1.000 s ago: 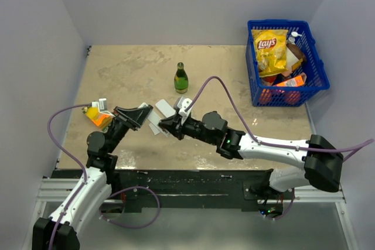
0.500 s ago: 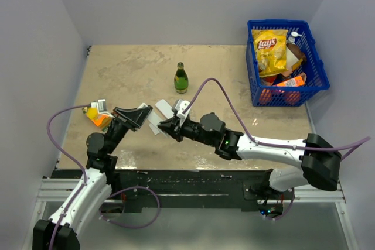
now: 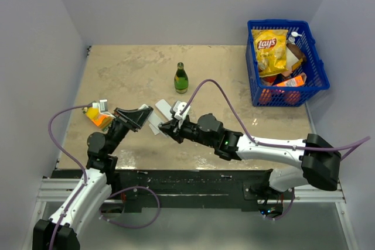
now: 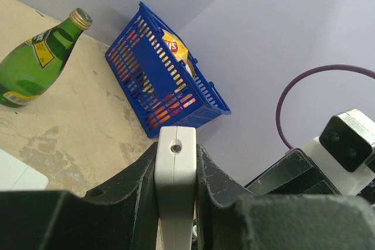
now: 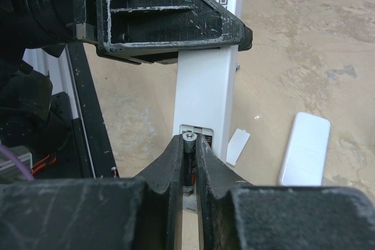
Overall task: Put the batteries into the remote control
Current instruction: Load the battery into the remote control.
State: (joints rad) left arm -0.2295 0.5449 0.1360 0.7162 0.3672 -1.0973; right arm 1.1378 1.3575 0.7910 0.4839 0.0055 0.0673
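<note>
at the far left of the sandy tabletop point(image 3: 129, 68) lies a crumpled orange and yellow packet point(image 3: 96, 116), near the left wall. just to its right the left gripper point(image 3: 139, 116) is clamped on a slim white plastic remote control point(image 3: 153, 122), lifted off the table. the left wrist view looks along the remote's narrow end point(image 4: 174, 168), which is squeezed between both black fingers point(image 4: 137, 174).

next comes the right gripper point(image 3: 169, 127), reaching in from the right and meeting the remote's free end. in the right wrist view its jaws are nearly shut, pinching a small dark cylindrical battery point(image 5: 188, 137) with a shiny metal cap. the cap sits right at an open slot at the near end of the remote point(image 5: 208, 80), with the left gripper's black body point(image 5: 170, 16) crossing over the remote above it. whether the battery is already seated in the slot i cannot tell. only this one battery shows.

on the table just beyond the remote rest a flat white rectangular bar point(image 3: 164, 108), seen at the right of the wrist view as well point(image 5: 304, 147), and a small white flat piece point(image 5: 237, 146) beside the remote, neither touched by either gripper.

further right and toward the back stands a green glass bottle point(image 3: 181, 78) with a yellow label, upright and well apart from both arms. at the far right sits a blue plastic slatted basket point(image 3: 321, 68) against the right wall, holding a yellow chip bag point(image 3: 270, 48) and other packets.
</note>
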